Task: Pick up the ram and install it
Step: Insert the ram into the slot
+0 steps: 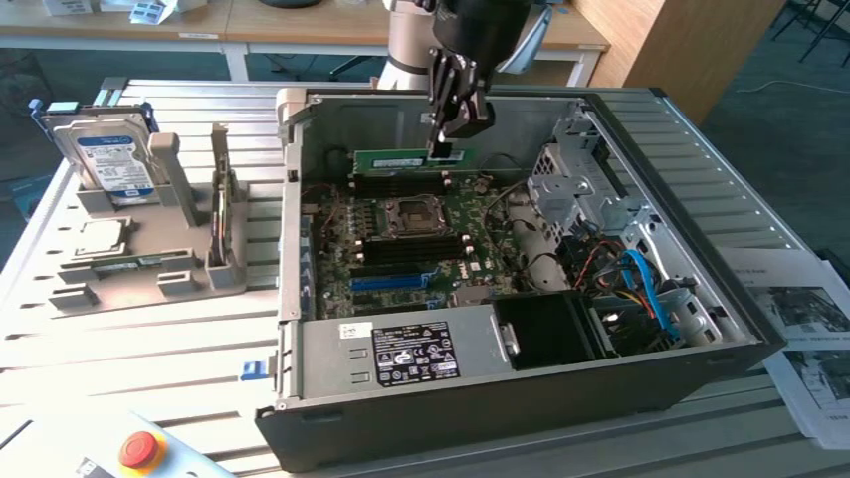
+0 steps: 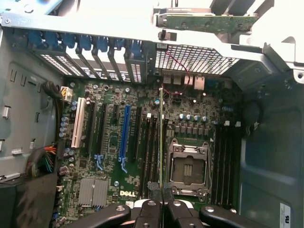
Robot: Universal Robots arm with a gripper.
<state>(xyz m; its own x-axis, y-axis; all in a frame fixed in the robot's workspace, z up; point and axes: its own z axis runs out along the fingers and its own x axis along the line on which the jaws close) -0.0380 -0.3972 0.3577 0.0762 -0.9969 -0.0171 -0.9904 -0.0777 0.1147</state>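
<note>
- The gripper [image 1: 445, 149] hangs inside the open computer case [image 1: 531, 398], near the back wall, and its fingers [image 2: 148, 211] are closed on the ram [image 1: 392, 159].
- The ram is held by its upper edge near one end. It is horizontal, with the long side level, in the air just above the dark memory slots [image 1: 398, 182] of the motherboard [image 1: 459, 234].
- From the wrist view you see the ram edge-on as one thin line, between the slots and the CPU socket [image 2: 187, 166]. I judge it is not yet seated in any slot.
- To do this step well, keep the thin line parallel to the slot and exactly over it. I cannot tell from here if it is over the slot nearest the socket.
- Because the grip is toward one end, the free end may sink or tilt. Watch both ends in the exterior view.
- Do not mistake the long blue slot [image 2: 125, 133] for a memory slot.
- I cannot see the latches at the slot ends, so check them.
</note>
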